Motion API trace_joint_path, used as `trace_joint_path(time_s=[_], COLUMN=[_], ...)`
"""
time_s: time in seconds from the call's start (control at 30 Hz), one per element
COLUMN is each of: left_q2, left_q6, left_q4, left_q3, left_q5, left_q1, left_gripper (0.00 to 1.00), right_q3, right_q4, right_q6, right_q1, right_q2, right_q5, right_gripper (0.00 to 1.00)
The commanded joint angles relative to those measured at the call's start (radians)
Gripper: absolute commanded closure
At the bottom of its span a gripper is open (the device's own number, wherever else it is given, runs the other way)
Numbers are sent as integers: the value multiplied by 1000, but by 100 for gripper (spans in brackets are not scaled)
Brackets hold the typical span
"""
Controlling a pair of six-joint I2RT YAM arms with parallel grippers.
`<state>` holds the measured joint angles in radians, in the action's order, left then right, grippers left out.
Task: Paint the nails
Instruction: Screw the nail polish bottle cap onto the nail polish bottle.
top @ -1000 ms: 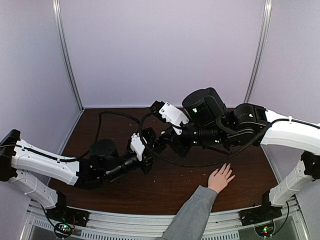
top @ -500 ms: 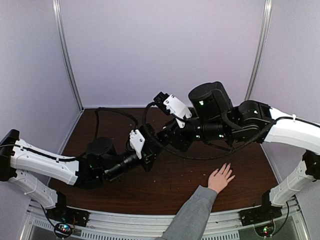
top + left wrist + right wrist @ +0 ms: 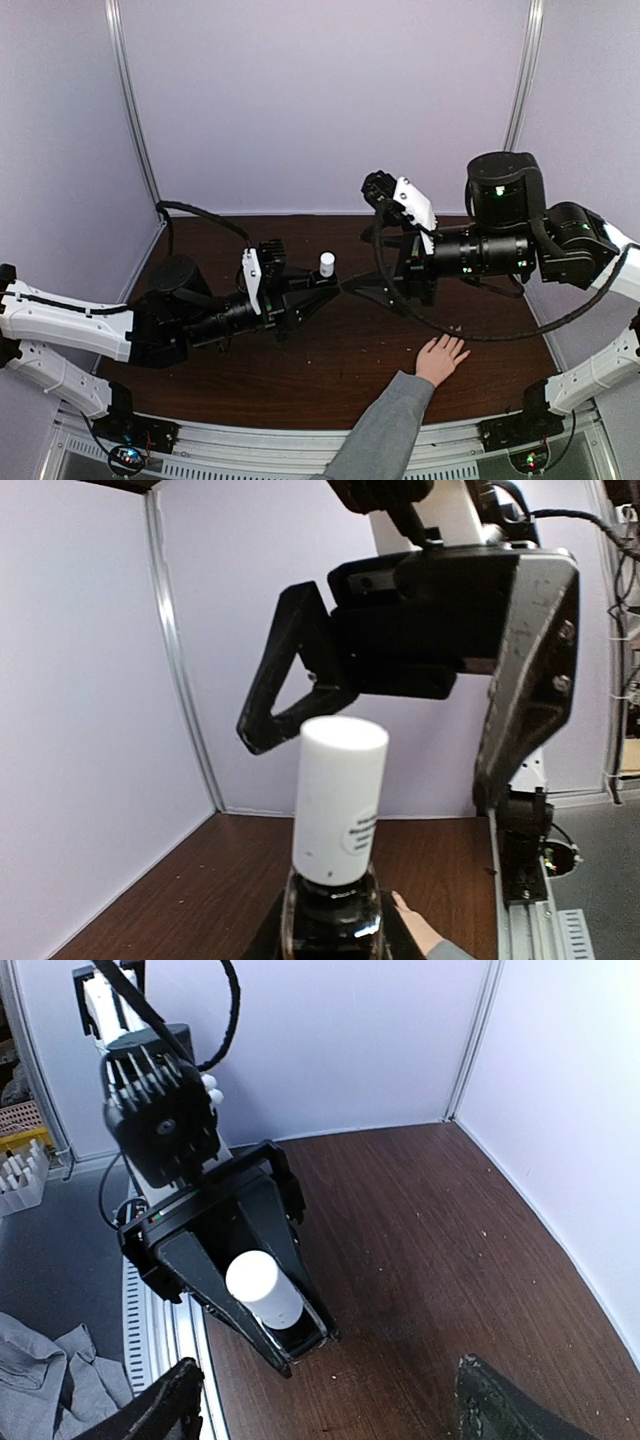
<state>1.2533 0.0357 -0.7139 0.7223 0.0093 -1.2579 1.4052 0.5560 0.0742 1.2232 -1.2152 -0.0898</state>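
Mid-desk, left pincer is clamped on the polish bottle, gripping the dark glass body. White cap is on and points up, with a small round sticker low on its side. From the top view the bottle looks held above the desk, but can't confirm contact.

Right pincer has its jaws spread wide and grips nothing. It faces the left pincer head-on. In the left wrist view its two black fingers sit behind and above the cap, one to either side, with no contact. In the right wrist view the cap sits between its fingertips but farther off.

Human hand lies palm down on the desk at the near right, fingers spread and pointing away from the arm bases, grey sleeve running back to the near edge. The nails are at those fingertips, too small to tell whether they carry any polish. Hand is well apart from both pincers and the bottle, below the right arm's forearm in the top view.
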Motion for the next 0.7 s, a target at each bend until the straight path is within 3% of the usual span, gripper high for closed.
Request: trace_joint_path(time_s=[0.0,0.17,0.33,0.67], left_q2=[-34,-19,16,57], left_q6=[-61,-77,-114,-166], left_q4=[92,211,265,266], left_q3=[63,141,201,242], left_q5=[241,409,551,675], left_q1=[24,33,34,39], left_gripper=[100,100,100,100], right_q3=[-15,28,91,153], right_q4=[-35,14,68,112], right_q6=[98,162,192,210], right_q1=[-5,-4,-5,-5], right_q2=[65,55,8,-34], right_q5=[-162,-288,-402,-528], right_gripper=[14,19,34,53])
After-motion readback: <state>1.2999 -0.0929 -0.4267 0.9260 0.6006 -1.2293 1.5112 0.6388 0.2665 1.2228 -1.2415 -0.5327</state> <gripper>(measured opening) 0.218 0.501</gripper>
